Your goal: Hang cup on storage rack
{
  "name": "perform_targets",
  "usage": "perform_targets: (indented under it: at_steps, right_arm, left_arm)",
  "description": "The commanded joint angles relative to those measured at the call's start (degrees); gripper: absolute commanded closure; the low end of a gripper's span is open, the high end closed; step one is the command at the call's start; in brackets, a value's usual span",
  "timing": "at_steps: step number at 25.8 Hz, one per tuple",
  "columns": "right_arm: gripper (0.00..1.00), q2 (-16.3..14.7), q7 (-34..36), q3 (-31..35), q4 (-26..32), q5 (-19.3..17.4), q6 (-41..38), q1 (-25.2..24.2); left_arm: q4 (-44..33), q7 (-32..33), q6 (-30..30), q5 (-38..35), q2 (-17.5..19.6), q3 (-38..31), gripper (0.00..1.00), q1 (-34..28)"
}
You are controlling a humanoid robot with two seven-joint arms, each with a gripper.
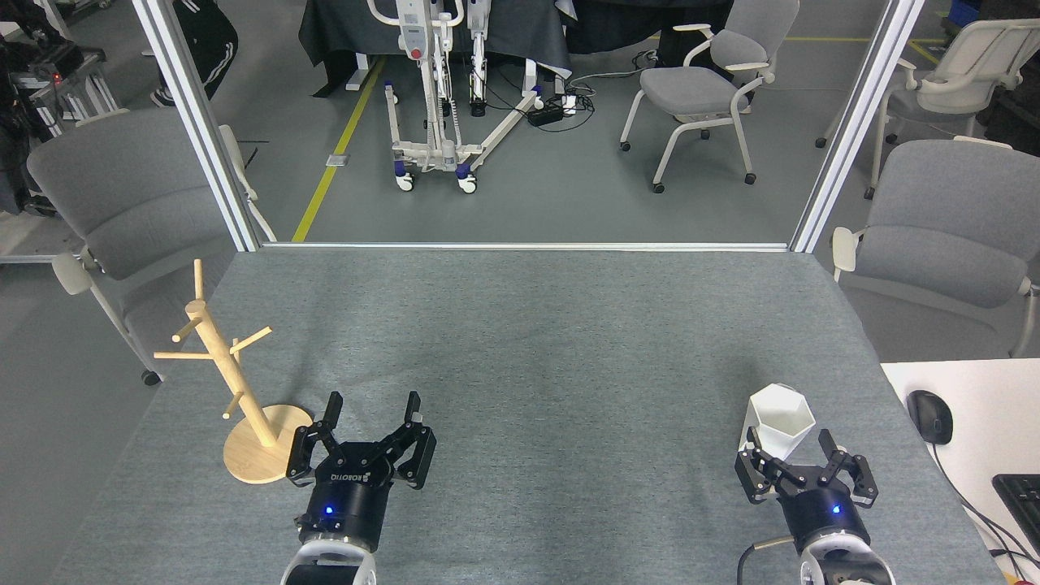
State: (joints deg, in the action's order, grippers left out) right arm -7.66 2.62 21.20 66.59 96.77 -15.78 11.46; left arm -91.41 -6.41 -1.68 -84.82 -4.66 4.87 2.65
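1. Our left gripper (373, 406), jaws apart, hovers just beside the wooden storage rack (231, 378), whose disc base sits on the grey felt worktop (536, 349).
2. Our right gripper (792, 443), jaws spread and empty, sits right in front of the white faceted cup (778, 418), which stands upright near the worktop's right edge.
3. A computer mouse (929, 416) lies on the white desk (983, 406) beyond.

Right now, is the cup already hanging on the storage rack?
No, the cup stands on the table at the right, far from the storage rack.
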Motion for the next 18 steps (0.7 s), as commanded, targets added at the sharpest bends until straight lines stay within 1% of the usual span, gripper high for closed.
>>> perform_targets:
  at_steps: [1, 15, 18]
  right_arm:
    - [0.00, -0.25, 0.01, -0.01, -1.73, 0.09, 0.14, 0.75]
    - [0.00, -0.78, 0.01, 0.07, -7.97, 0.88, 0.40, 6.20]
    - [0.00, -0.78, 0.01, 0.07, -9.55, 1.84, 1.55, 7.26]
  left_arm:
    - [0.09, -0.09, 0.01, 0.00, -0.08, 0.05, 0.01, -0.28]
    - [2.02, -0.09, -0.25, 0.00, 0.01, -0.04, 0.01, -0.19]
    - [2.72, -0.01, -0.34, 0.00, -0.08, -0.04, 0.01, -0.19]
